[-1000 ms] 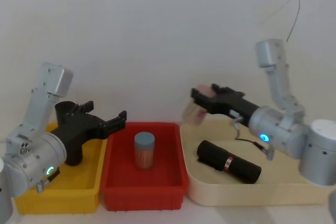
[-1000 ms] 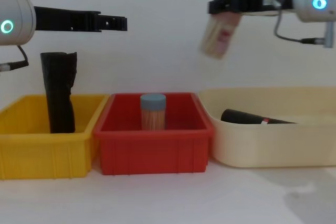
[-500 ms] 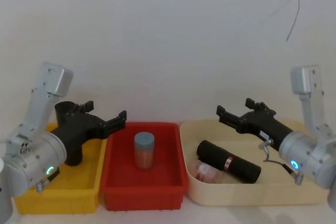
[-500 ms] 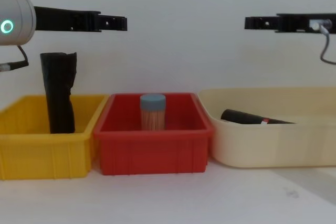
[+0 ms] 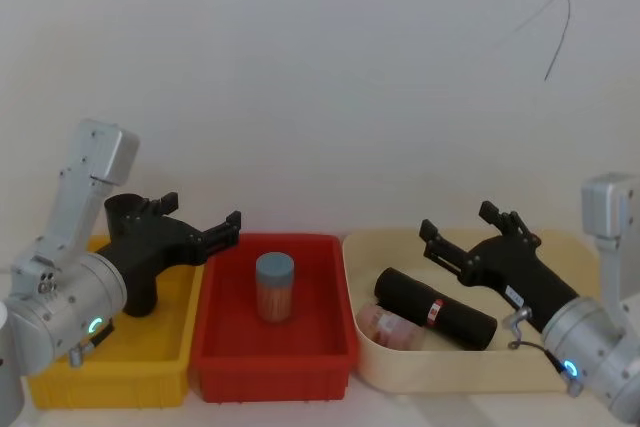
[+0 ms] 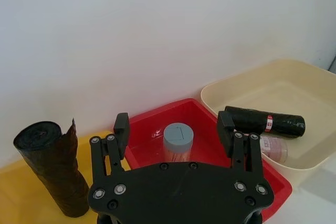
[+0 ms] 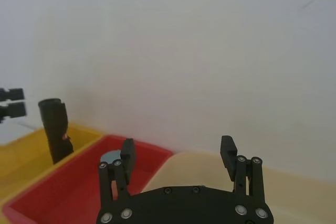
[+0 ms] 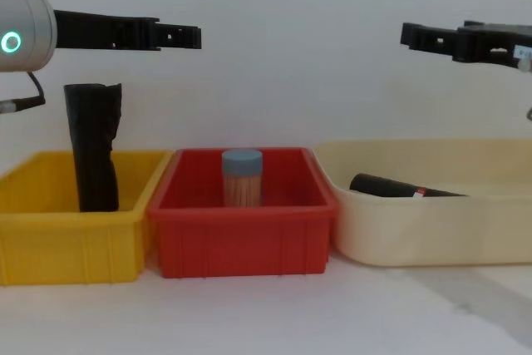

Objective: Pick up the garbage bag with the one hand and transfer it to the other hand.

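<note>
- You are between picks: nothing is held, and the garbage bag lies on its side in the cream tub, its red-and-white label band showing partway along the roll.
- Just beside the bag, on the side nearer the red bin, lies a pinkish packet; the two look to be touching or nearly so.
- Your right pincer hangs in the air over the cream tub, above and a little behind the bag, with its fingers spread and nothing between them.
- Your left pincer hovers over the gap between the yellow bin and the red bin, fingers likewise spread and empty.
- Mind the second black roll standing upright in the yellow bin: it carries a red label too, so the label does not tell the two apart.
- A small jar with a blue-grey lid stands in the red bin, well clear of either pincer.
- The step in hand, as I judge it, is the approach for the next pick, and the right pincer is far better placed for it.
- Next, you need to lower that pincer into the tub, line the fingers across the roll rather than along it, and close on the middle of the bag.
- Keep the fingers away from the pinkish packet, and leave one end of the roll free for the left pincer to take.
</note>
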